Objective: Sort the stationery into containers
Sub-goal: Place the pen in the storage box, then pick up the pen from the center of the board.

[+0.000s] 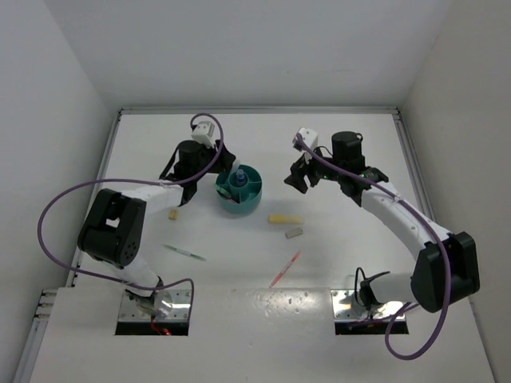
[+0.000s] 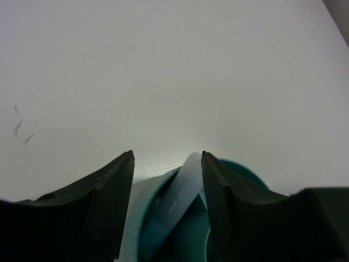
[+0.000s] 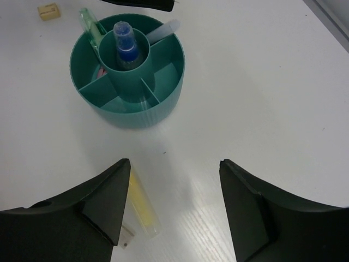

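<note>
Teal tub: blue-capped bottle in centre cup, mint-green stick and light-blue stick in outer compartments. Left gripper over tub rim, jaws parted astride light-blue stick, not clamped. Right gripper near tub, jaws wide, empty, above yellow stick lying flat near tub. Yellow stick probably light, stiff, smooth, maybe slippery: pinch mid-length, across narrow width.

In my left wrist view, my left jaws cover most of the teal tub; only a strip of rim and inside shows. The light-blue stick between them runs off the bottom edge, its print too blurred to read. In my right wrist view, my right jaws overlap one side of the yellow stick and hide most of a grey block. Something pink in one compartment is too hidden to name.
</note>
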`<action>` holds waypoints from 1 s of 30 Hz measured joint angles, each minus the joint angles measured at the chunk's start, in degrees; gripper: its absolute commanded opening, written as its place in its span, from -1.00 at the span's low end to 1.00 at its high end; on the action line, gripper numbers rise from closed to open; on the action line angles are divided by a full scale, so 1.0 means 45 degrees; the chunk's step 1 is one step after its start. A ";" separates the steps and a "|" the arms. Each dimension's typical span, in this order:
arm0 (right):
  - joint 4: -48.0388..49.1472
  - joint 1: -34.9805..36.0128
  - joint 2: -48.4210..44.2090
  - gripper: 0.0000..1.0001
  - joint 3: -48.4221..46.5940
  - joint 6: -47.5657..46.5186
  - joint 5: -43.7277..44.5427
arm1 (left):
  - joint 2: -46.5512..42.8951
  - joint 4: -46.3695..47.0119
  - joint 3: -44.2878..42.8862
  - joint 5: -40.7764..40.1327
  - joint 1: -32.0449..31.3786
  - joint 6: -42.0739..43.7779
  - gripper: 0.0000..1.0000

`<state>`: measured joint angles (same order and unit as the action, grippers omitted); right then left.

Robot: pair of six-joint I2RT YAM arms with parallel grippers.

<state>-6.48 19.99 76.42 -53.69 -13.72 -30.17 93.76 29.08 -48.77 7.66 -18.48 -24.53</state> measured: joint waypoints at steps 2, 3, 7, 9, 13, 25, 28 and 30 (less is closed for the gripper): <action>-0.0024 0.0000 0.0068 0.35 0.0000 -0.0015 -0.0015 | -0.0044 -0.0010 0.0000 0.0019 0.0000 0.0015 0.17; -0.0024 0.0000 0.0102 0.35 0.0000 -0.0024 -0.0015 | -0.0087 -0.0019 0.0000 0.0015 0.0000 0.0015 0.17; -0.0301 0.0000 0.0214 -0.92 -0.0024 -0.0709 -0.0058 | -0.0544 -0.0219 0.0000 -0.0087 0.0034 -0.0068 -0.99; -0.1132 0.0000 0.0661 -0.90 -0.0282 -0.1642 -0.0097 | -0.1030 -0.0724 -0.0112 -0.0345 0.0117 -0.0087 -1.00; -0.3852 0.0131 0.2997 -0.09 -0.1996 -0.3706 -0.0078 | -0.2113 -0.2856 -0.1384 -0.1321 0.0214 -0.0223 -0.65; -0.6640 0.1676 0.5537 0.34 -0.2419 -0.5926 0.0374 | -0.9612 -0.5610 0.1350 -0.4629 0.0568 -0.0379 0.58; -0.6397 0.1671 0.5610 0.32 -0.2142 -0.5960 0.0364 | -0.9753 -0.5965 0.1549 -0.5017 0.0573 -0.0364 0.58; -0.6198 0.1690 0.5799 0.28 -0.1996 -0.5960 0.0364 | -0.9442 -0.6207 0.1574 -0.5129 0.0597 -0.0364 0.58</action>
<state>-34.37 27.59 102.52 -62.67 -40.53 -28.53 51.27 1.15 -41.69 -15.42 -15.79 -26.17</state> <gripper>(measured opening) 0.650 0.786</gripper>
